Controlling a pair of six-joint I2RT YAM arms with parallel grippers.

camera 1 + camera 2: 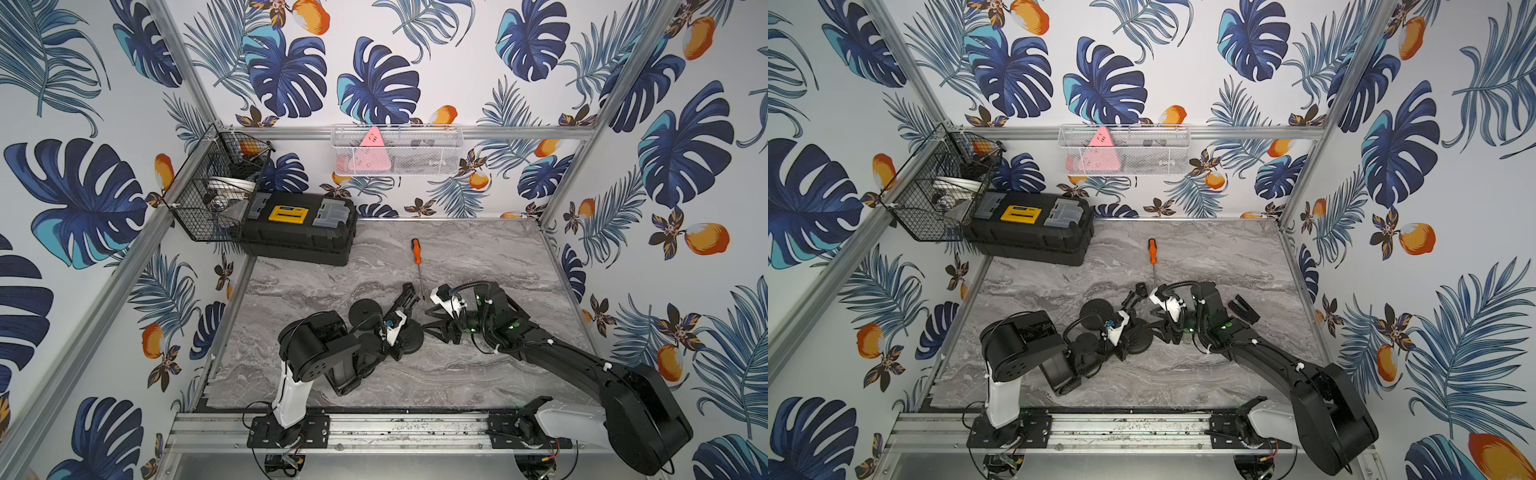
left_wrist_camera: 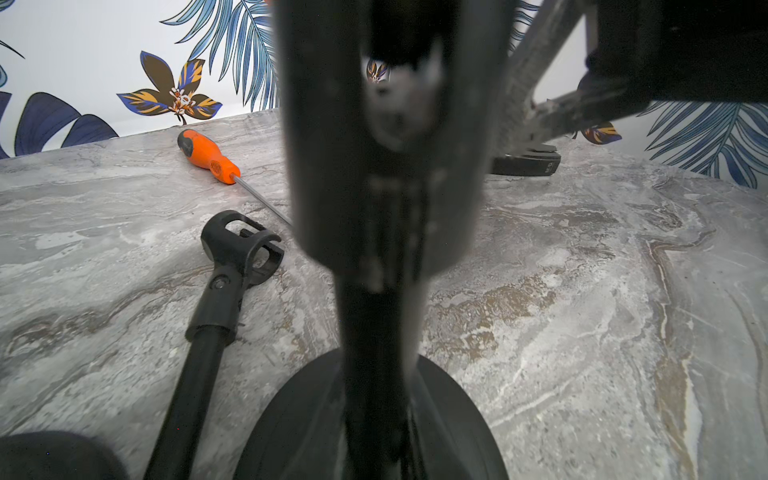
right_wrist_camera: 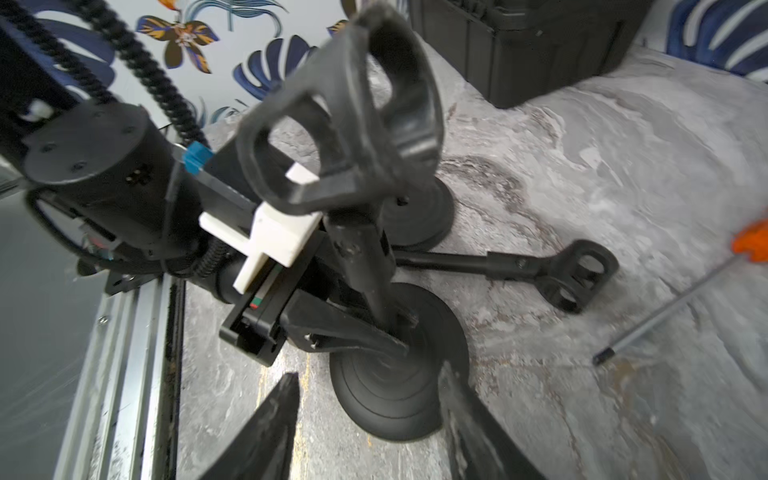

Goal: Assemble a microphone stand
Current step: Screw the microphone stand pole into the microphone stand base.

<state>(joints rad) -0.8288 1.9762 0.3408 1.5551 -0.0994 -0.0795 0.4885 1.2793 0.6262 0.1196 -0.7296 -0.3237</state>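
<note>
Right wrist view. My left pincer (image 3: 392,332), centre-left, is clamping the upright stand pole (image 3: 361,257) just above its round base (image 3: 399,395), which is sitting on the table (image 3: 582,166). My right pincer (image 3: 370,376) is hanging at the lower edge, jaws apart, near that base. A second stand (image 3: 503,262) is lying right of centre; the screwdriver (image 3: 752,245) is lying far right.

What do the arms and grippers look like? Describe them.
Left arm: black, white base link, white wrist mount, blue plug. Right arm: black, white base link, green lights, white zip ties. Left gripper, right gripper: black tapered fingers.
</note>
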